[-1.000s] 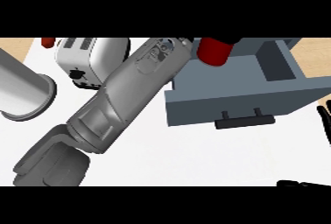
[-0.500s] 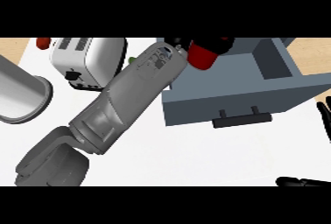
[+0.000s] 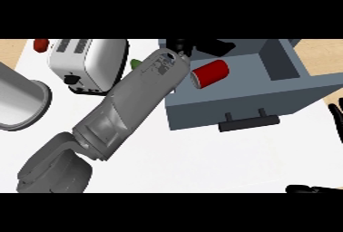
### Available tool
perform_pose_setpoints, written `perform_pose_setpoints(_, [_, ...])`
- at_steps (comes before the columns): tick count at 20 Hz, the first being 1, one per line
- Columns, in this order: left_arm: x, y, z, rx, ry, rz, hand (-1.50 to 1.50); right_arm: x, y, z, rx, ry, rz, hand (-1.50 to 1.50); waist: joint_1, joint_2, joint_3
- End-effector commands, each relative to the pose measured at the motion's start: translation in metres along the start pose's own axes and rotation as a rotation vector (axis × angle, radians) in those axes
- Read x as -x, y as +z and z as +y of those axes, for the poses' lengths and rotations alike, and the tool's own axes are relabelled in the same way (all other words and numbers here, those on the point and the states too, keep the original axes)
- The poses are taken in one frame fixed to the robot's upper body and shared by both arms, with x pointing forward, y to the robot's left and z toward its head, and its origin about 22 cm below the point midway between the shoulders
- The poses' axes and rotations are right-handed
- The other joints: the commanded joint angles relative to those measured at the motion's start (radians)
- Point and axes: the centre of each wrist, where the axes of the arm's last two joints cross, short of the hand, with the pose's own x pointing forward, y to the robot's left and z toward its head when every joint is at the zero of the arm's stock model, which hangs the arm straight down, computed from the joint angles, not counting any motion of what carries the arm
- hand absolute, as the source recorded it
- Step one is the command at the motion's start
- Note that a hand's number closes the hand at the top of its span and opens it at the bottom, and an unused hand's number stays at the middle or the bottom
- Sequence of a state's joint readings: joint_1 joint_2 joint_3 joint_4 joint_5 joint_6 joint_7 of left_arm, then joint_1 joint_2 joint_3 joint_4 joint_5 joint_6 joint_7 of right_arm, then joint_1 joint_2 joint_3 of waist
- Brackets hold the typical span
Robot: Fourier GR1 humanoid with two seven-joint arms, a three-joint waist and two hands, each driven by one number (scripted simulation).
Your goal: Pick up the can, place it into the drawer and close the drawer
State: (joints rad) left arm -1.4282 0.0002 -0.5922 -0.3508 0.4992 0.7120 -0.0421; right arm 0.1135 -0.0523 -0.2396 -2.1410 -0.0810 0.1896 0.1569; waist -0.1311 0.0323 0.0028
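while the left forearm [image 3: 130, 106] stretches diagonally up from the lower left of the head view, its black left hand [image 3: 179, 45] reaches over the back of the open grey drawer [image 3: 295, 88]. its fingers are mostly hidden near the top edge, so i cannot tell whether they are spread or curled. the red can [image 3: 211, 73] lies on its side inside the drawer, just beside the wrist and apart from the dark fingers. the drawer's black handle [image 3: 249, 122] faces the white counter [image 3: 201, 163]. to the left stand a white toaster [image 3: 87, 63] and a grey pot [image 3: 17, 102]. the right hand [image 3: 336, 115] shows only as dark fingers at the right edge, straight and resting, holding nothing.
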Motion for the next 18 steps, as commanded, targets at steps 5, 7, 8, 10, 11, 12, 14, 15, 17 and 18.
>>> perform_pose_setpoints(5, [0.014,0.001,0.003,-0.048,0.014,0.000,-1.50,-0.008,0.003,0.003,-0.032,0.002,-0.030,-1.50,-0.003,0.003,-0.001])
perform_pose_setpoints(7, [0.005,0.002,-0.001,-0.051,0.038,0.023,-1.50,-0.008,0.002,-0.002,-0.010,0.037,-0.035,-1.50,-0.010,0.002,0.000])
perform_pose_setpoints(8, [0.014,0.002,0.001,-0.049,0.022,-0.003,-1.50,-0.008,0.002,-0.006,-0.018,0.067,-0.059,-1.50,0.003,0.001,0.000])
perform_pose_setpoints(10, [-0.002,0.002,-0.002,-0.066,0.063,0.029,-1.50,-0.016,-0.003,-0.007,-0.013,0.167,-0.091,-1.50,-0.005,0.001,-0.001])
perform_pose_setpoints(11, [0.009,0.004,-0.001,-0.058,0.063,0.025,-1.50,-0.017,-0.001,-0.008,-0.025,0.204,-0.118,-1.50,-0.003,0.002,-0.001])
perform_pose_setpoints(12, [0.008,0.005,-0.002,-0.054,0.082,0.042,-1.50,-0.026,0.004,-0.002,-0.040,0.232,-0.135,-1.50,0.001,-0.003,-0.002])
perform_pose_setpoints(14, [0.012,0.002,0.002,-0.078,0.094,0.037,-1.50,-0.035,-0.003,-0.005,-0.061,0.285,-0.161,-1.50,-0.005,0.006,-0.002])
perform_pose_setpoints(15, [-0.008,0.002,-0.003,-0.058,0.100,0.017,-1.50,-0.031,-0.010,-0.002,-0.086,0.307,-0.176,-1.50,0.004,0.002,-0.001])
perform_pose_setpoints(17, [-0.001,0.002,-0.001,-0.058,0.140,0.042,-1.50,-0.028,-0.007,-0.003,-0.082,0.364,-0.181,-1.50,0.018,-0.001,-0.001])
perform_pose_setpoints(18, [-0.010,0.002,-0.002,-0.055,0.151,0.039,-1.50,-0.042,-0.003,0.009,-0.099,0.384,-0.193,-1.50,0.031,-0.009,-0.003])
